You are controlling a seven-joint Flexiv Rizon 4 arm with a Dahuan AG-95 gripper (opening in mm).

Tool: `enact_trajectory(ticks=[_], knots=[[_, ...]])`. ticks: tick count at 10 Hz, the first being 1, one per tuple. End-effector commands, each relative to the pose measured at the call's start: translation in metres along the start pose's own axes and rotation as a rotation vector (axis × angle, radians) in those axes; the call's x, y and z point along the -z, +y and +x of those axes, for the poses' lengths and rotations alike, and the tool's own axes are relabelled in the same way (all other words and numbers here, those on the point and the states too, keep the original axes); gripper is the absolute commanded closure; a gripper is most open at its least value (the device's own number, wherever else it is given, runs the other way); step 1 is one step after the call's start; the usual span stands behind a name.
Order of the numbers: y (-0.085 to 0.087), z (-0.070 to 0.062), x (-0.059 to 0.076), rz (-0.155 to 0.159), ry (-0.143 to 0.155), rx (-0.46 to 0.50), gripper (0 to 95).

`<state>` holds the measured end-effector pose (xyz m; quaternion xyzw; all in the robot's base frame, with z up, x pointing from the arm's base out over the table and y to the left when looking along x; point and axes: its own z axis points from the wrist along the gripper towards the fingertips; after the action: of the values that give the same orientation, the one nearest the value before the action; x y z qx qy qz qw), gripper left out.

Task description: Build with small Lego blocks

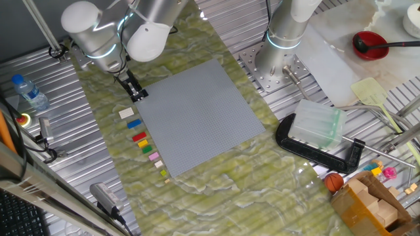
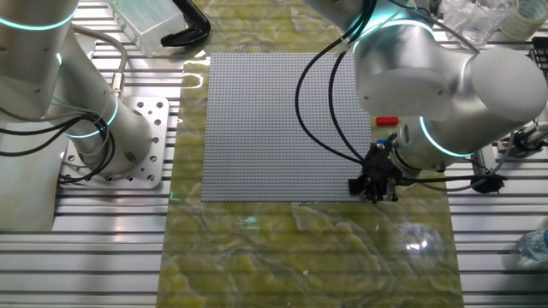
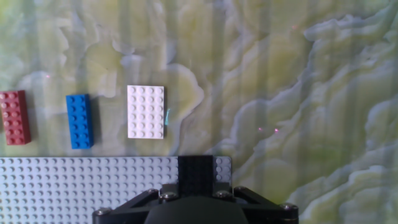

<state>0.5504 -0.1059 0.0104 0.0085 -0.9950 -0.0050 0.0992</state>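
Nearest in the hand view, the gripper (image 3: 196, 180) is closed on a black block (image 3: 196, 174) at the corner of the grey baseplate (image 3: 74, 186); if the block is tilted, the studs may not engage and it could slip. Beyond, the white block (image 3: 146, 111), blue block (image 3: 79, 121) and red block (image 3: 14, 117) lie in a row on the worktop (image 3: 298, 74).

Large grey studded plastic baseplate (image 3: 74, 183) – matt; white studded plastic brick (image 3: 146, 111) and blue plastic brick (image 3: 79, 121) – smooth; green marbled surface (image 3: 298, 93) – slightly glossy.
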Motion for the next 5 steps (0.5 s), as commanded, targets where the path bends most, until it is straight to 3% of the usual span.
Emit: enact_trajectory(ticks=[1,5], knots=[[0.0004,-0.0008,-0.0244,-0.002,0.003,-0.001,95.0],[0.0003,-0.0009,-0.0269,-0.004,0.004,-0.003,95.0]])
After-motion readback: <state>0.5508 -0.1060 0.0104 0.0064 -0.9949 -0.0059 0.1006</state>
